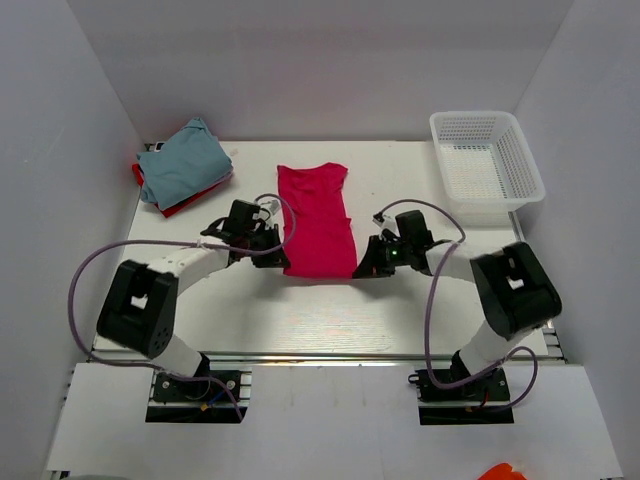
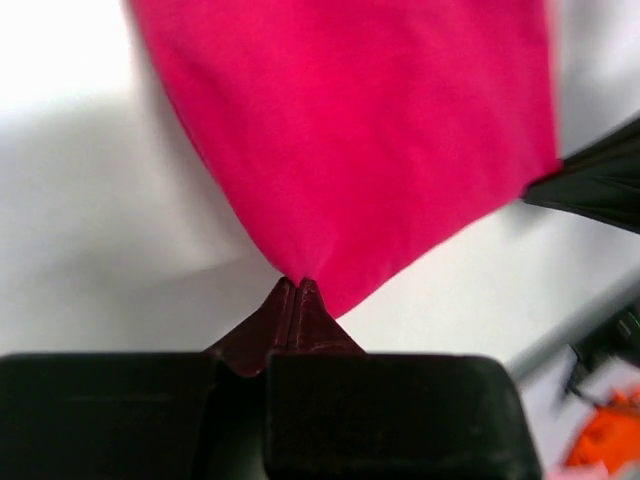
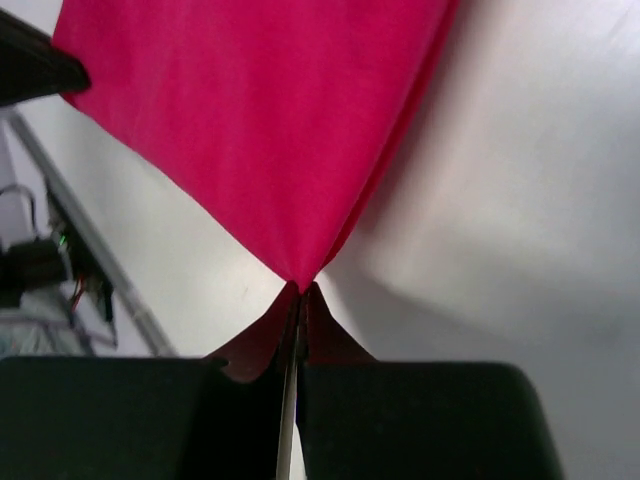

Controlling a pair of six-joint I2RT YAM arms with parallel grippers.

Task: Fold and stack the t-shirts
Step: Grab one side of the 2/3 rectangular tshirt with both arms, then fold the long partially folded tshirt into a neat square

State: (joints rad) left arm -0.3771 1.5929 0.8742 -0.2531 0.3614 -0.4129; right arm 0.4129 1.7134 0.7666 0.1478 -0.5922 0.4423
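Observation:
The magenta-pink t-shirt [image 1: 318, 220] lies as a long narrow strip in the middle of the table. My left gripper [image 1: 282, 263] is shut on its near left corner, and the cloth [image 2: 350, 140] rises in a peak from the closed tips. My right gripper [image 1: 360, 268] is shut on its near right corner, where the cloth [image 3: 260, 130] shows pulled to a point. The light blue-grey t-shirt [image 1: 183, 163] lies folded at the back left on top of the red t-shirt [image 1: 180, 207], of which only an edge shows.
A white plastic mesh basket [image 1: 486, 165] stands at the back right. White walls close in the table on the left, back and right. Purple cables loop beside both arms.

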